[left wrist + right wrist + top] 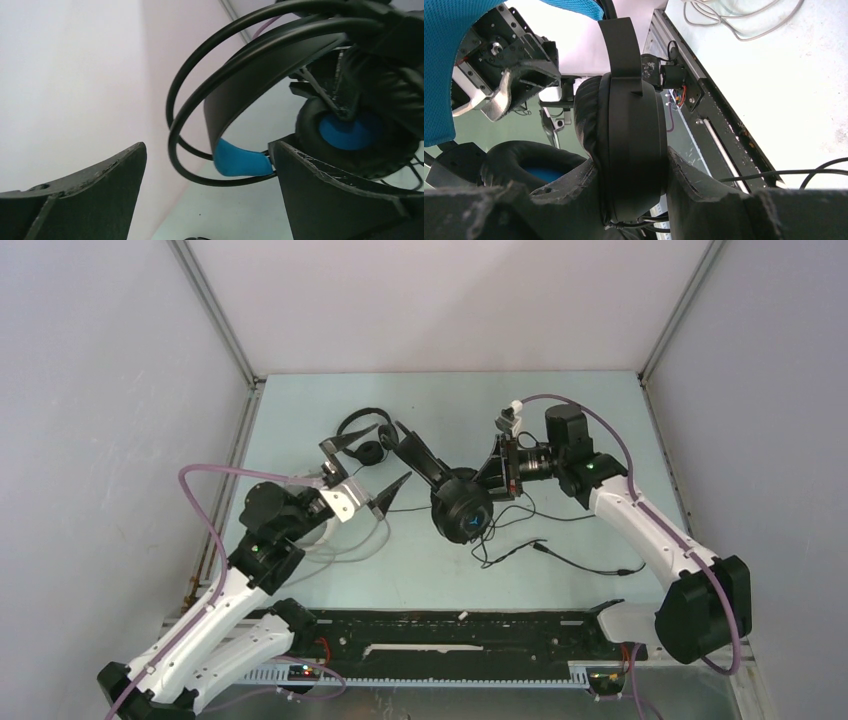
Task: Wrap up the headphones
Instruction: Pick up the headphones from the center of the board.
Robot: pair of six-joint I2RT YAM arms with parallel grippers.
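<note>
headphones [460,508] clamped in right pincer [631,167] (left pincer [210,147] spread apart).

Far-right counter [600,430]: bare, free passage. Centre: blocked by blue-banded headphones [462,508], earcup clamped between right gripper [634,200] jaws. Loose black cable [560,558] sprawls across near-right counter (snag hazard). White cable [345,545] coils at near-left. Left gripper [366,470] jaws wide apart; blue-banded headband arcs just ahead of gap. Small black headphones [362,432] lie just beyond it.
</note>
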